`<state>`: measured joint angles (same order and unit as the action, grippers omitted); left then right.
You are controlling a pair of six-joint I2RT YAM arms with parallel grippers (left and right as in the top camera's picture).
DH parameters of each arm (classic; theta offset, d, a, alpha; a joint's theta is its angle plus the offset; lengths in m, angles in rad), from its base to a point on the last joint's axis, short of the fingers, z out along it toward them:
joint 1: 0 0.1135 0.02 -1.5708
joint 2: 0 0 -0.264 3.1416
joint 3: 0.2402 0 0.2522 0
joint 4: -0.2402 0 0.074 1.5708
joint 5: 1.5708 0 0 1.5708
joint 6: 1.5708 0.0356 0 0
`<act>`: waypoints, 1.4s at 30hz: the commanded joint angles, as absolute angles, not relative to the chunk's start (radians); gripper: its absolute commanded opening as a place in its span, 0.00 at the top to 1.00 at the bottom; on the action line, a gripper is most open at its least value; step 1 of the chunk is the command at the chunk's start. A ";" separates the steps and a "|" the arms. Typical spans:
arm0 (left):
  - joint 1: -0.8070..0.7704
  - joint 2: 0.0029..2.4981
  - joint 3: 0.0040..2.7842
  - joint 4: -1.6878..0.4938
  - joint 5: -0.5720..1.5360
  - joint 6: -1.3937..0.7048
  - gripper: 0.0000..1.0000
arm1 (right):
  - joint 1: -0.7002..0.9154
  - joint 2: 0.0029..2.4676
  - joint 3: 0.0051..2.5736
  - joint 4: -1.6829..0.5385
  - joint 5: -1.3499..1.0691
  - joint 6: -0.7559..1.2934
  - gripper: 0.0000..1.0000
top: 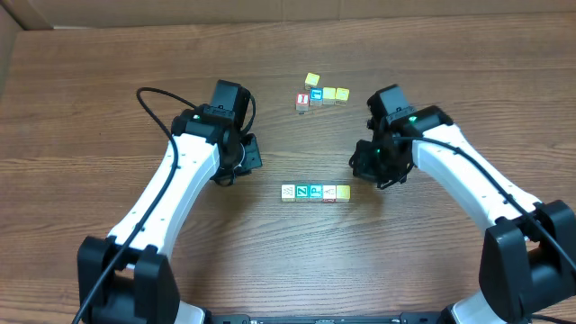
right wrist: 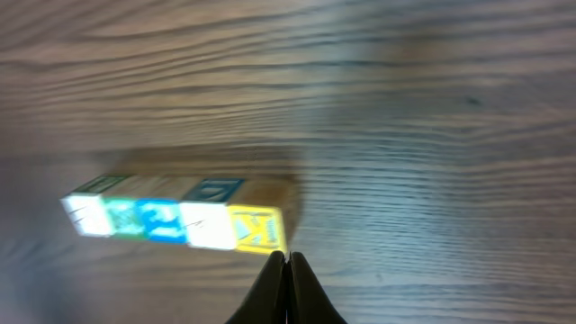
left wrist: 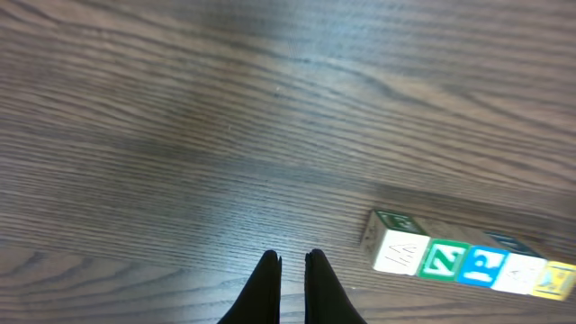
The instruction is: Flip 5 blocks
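Five blocks lie in a tight row [top: 315, 192] on the table between my arms. In the left wrist view they read whitish block [left wrist: 400, 252], green Z block [left wrist: 445, 261], teal P block [left wrist: 484, 267], whitish block [left wrist: 520, 273], yellow block [left wrist: 553, 281]. My left gripper [top: 254, 155] [left wrist: 291, 257] is shut and empty, well above the wood, to the left of the row and apart from it. My right gripper [top: 360, 162] [right wrist: 288, 256] is shut and empty. Its tips hover well above the table near the yellow block [right wrist: 256, 228] at the row's right end.
A second cluster of small cubes sits farther back: a red-faced cube [top: 302, 101], a teal cube [top: 316, 93] and yellow ones [top: 336, 94]. A black cable [top: 153, 94] loops beside the left arm. Bare wooden table [top: 108, 180] surrounds the row.
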<state>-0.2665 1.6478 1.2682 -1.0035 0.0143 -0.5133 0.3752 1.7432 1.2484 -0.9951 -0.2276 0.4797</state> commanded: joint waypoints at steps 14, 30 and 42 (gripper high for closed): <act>-0.265 1.785 1.258 -0.947 0.087 -0.493 0.96 | 0.372 1.742 1.068 -0.793 -0.095 0.798 0.96; -0.313 1.811 1.251 -0.907 0.074 -0.495 0.96 | 0.374 1.743 0.994 -0.683 -0.184 0.823 0.96; -0.315 1.811 1.165 -0.815 0.080 -0.525 0.96 | 0.393 1.747 0.965 -0.636 -0.178 0.823 0.96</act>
